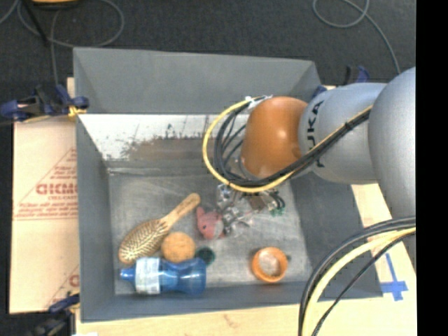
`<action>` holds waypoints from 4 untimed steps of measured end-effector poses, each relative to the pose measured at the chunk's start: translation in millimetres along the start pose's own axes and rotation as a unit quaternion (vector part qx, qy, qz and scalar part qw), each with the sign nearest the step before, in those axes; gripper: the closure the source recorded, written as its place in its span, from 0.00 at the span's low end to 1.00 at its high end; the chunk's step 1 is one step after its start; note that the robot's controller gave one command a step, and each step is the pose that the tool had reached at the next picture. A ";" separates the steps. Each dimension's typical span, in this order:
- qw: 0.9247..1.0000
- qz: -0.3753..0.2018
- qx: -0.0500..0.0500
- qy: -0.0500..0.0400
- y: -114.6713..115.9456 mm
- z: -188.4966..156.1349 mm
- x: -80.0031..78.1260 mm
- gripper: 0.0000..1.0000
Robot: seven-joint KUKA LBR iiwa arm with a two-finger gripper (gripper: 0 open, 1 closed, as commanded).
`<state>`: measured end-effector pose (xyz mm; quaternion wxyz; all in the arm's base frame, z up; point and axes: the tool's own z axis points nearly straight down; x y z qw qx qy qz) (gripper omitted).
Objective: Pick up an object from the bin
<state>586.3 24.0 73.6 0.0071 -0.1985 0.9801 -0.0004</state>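
1. Lying in the front left of the grey bin [91,208] are a wooden hairbrush [150,235], an orange ball [178,247] and a blue bottle [168,277], close together.
2. A small pink thing [207,222] lies mid-floor. The jaws hang just beside it on its right; how far open they are cannot be told.
3. A round orange cup [269,264] sits front right, apart.
4. The arm's orange cover [273,142] hides the floor behind.

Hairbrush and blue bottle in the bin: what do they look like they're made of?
Hairbrush: probably wood, or plastic made to look like wood, judging by the matte tan handle and pale bristle pad. Blue bottle: likely tinted see-through plastic, as it is glossy with bright highlights and has a whitish label band.
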 end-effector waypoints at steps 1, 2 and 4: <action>1.000 0.000 0.000 0.000 0.0 0.0 0.0 1.00; 1.000 0.014 -0.001 0.005 2.0 -115.1 3.0 1.00; 1.000 -0.024 -0.001 0.004 -53.8 -234.2 -16.0 1.00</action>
